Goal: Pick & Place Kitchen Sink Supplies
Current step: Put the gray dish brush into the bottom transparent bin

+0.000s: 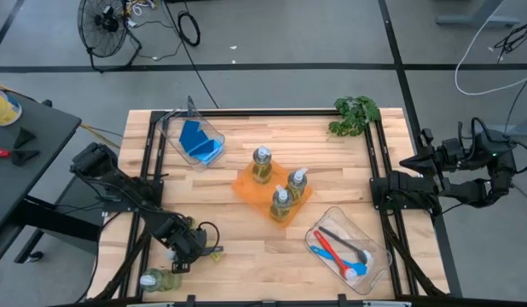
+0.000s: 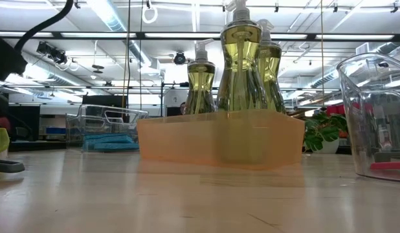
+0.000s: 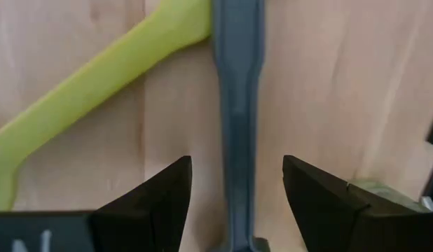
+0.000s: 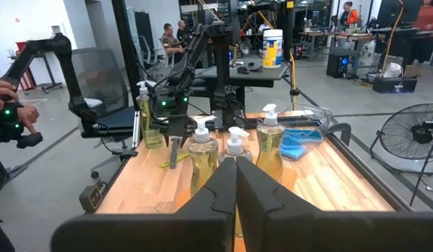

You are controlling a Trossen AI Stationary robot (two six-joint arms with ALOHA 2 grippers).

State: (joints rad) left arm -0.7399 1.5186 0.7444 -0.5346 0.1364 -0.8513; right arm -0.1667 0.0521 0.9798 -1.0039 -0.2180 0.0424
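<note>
A grey brush handle (image 3: 236,105) lies flat on the wooden table near its front left corner. A yellow-green brush handle (image 3: 97,77) lies slanted beside it. My left gripper (image 3: 237,168) points down over them, open, one finger on each side of the grey handle without touching it. In the high view this gripper (image 1: 182,252) is just beyond a lone soap bottle (image 1: 157,280). Three more soap bottles (image 1: 280,183) stand upright in an orange tray (image 1: 246,186). My right gripper (image 4: 236,175) waits shut, high at the table's right edge.
A clear bin (image 1: 214,130) at the far left holds blue sponges (image 1: 198,141). Another clear bin (image 1: 379,256) at the front right holds a red and a blue brush (image 1: 336,249). A leafy plant (image 1: 356,115) sits at the far right. Bare wood lies between the tray and the front edge.
</note>
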